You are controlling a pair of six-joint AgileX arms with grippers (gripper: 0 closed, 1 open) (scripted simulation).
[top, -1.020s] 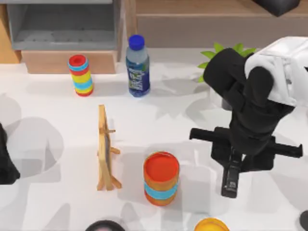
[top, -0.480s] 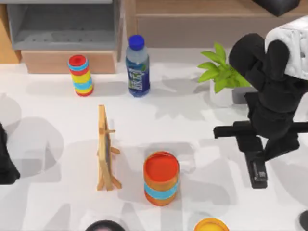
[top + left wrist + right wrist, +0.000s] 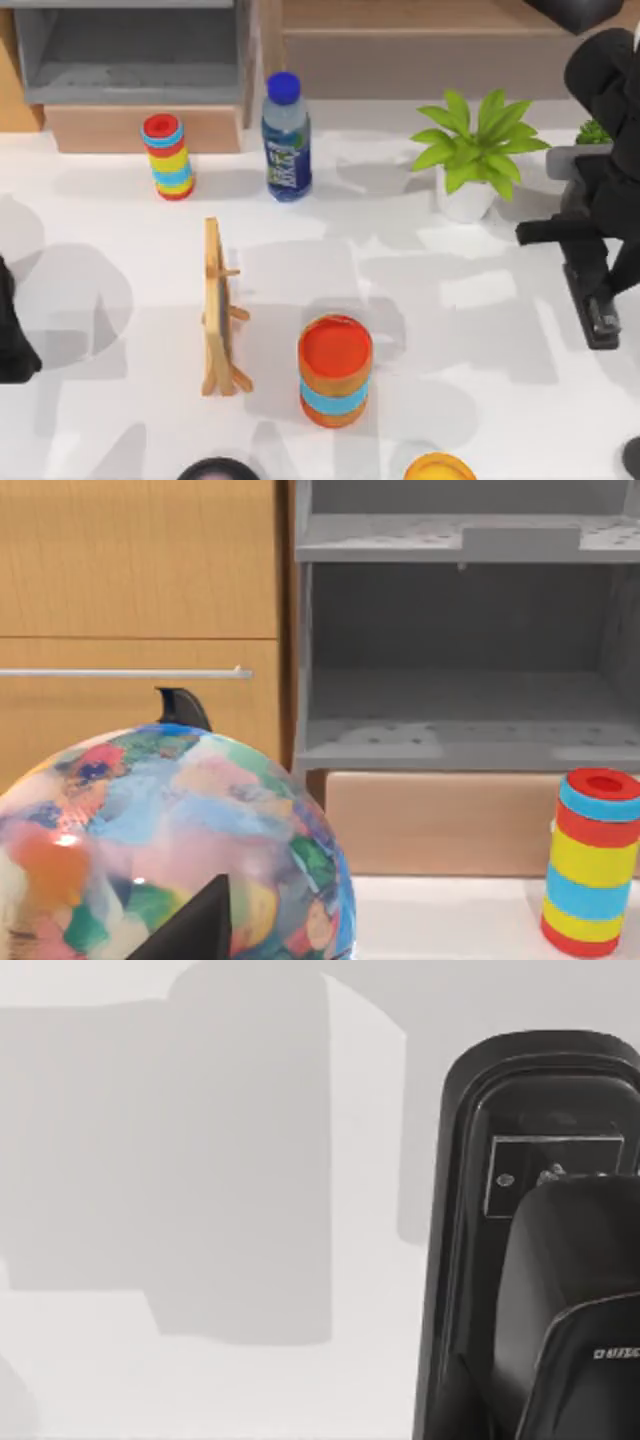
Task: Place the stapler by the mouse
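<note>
The right gripper [image 3: 597, 300] has its jaws clenched on the stapler [image 3: 600, 318], long axis pointing toward the surface's near edge; left arm parked.

Open table [image 3: 480, 350] between striped cylinder [image 3: 335, 370] and stapler [image 3: 598, 305]; potted plant [image 3: 470, 150] blocking behind; easel [image 3: 220, 310], bottle [image 3: 286, 138] crowding the left.

Stapler [image 3: 596, 305] looks like matte black plastic, smooth. The little easel [image 3: 220, 312] left of the striped cylinder [image 3: 335, 370] is plain light wood; table [image 3: 450, 330] is smooth white.
</note>
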